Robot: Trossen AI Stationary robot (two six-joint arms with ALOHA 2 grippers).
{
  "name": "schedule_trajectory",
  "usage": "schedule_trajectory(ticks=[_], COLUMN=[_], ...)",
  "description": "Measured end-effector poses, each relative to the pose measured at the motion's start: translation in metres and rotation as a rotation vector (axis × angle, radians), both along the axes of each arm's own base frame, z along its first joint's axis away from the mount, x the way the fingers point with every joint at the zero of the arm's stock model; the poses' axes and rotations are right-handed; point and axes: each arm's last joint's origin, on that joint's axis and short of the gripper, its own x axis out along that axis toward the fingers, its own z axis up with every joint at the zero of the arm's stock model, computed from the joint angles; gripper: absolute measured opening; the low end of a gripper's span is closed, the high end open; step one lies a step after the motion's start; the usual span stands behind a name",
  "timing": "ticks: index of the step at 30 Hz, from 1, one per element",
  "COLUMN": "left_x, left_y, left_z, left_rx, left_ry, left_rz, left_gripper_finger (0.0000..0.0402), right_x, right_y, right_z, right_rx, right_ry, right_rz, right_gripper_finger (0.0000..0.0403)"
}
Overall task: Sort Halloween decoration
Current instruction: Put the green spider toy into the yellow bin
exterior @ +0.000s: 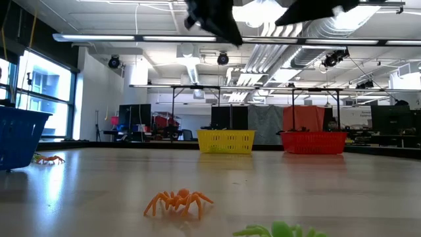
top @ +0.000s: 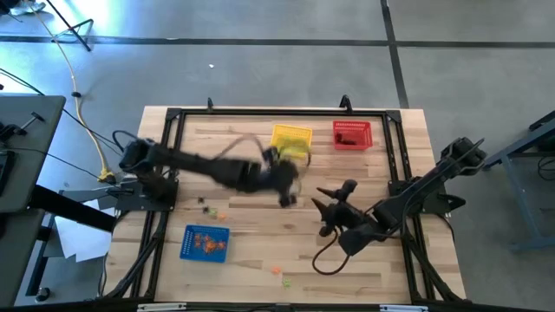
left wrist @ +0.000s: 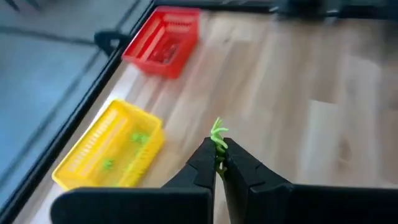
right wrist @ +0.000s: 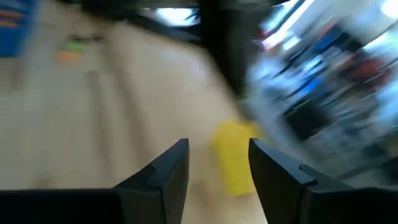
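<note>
A light green trinket of the Halloween decoration sticks out between the tips of my left gripper, which is shut on it. That gripper hangs above the table just near of the yellow basket. My right gripper is open with nothing between its fingers, at mid-table right of the left one. More trinkets lie loose on the wood: an orange spider, a green one, and some near the blue basket. My left gripper pinches the light green trinket's lower part between its two fingertips. The fingers slant downward toward the table. The trinket's thin green legs stick out past the tips, and it is lifted clear of the table.
The yellow basket holds green trinkets. The red basket stands right of it at the far edge. The blue basket holds orange ones at the near left. A black frame rims the table.
</note>
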Motion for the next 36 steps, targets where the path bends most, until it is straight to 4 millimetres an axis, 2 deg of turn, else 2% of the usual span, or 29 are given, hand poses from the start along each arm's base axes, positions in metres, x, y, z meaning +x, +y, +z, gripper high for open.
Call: schedule_trajectory(ticks=[4, 8, 11, 15, 21, 26, 32, 36], left_x=[0.002, -0.005, -0.008, -0.009, 0.001, 0.008, 0.016, 0.018], left_y=[0.072, 0.134, 0.168, 0.197, 0.215, 0.219, 0.215, 0.21], left_z=[-0.002, -0.007, -0.018, -0.041, -0.088, -0.114, -0.118, -0.117], left_rx=[-0.096, -0.162, -0.281, -0.418, -0.474, -0.491, -0.466, -0.444], left_ry=[0.021, 0.035, 0.027, 0.043, 0.126, 0.157, 0.129, 0.141], left_rz=[0.045, 0.118, 0.108, 0.112, 0.144, 0.134, 0.098, 0.06], left_gripper_finger=[0.0001, 0.0001, 0.0001, 0.0001, 0.0001, 0.0001, 0.0005, 0.0031], right_x=[-0.014, -0.024, -0.031, -0.037, -0.039, -0.039, -0.037, -0.036], right_y=[-0.007, -0.013, -0.017, -0.022, -0.023, -0.025, -0.03, -0.033], right_z=[-0.003, -0.009, -0.013, -0.016, -0.016, -0.016, -0.016, -0.017], right_rx=[0.247, 0.354, 0.387, 0.374, 0.381, 0.379, 0.375, 0.372], right_ry=[0.018, 0.062, 0.104, 0.126, 0.121, 0.123, 0.129, 0.133], right_rz=[-0.027, -0.107, -0.158, -0.212, -0.235, -0.241, -0.267, -0.277], right_gripper_finger=[0.0157, 0.0151, 0.0149, 0.0149, 0.0149, 0.0149, 0.0149, 0.0149])
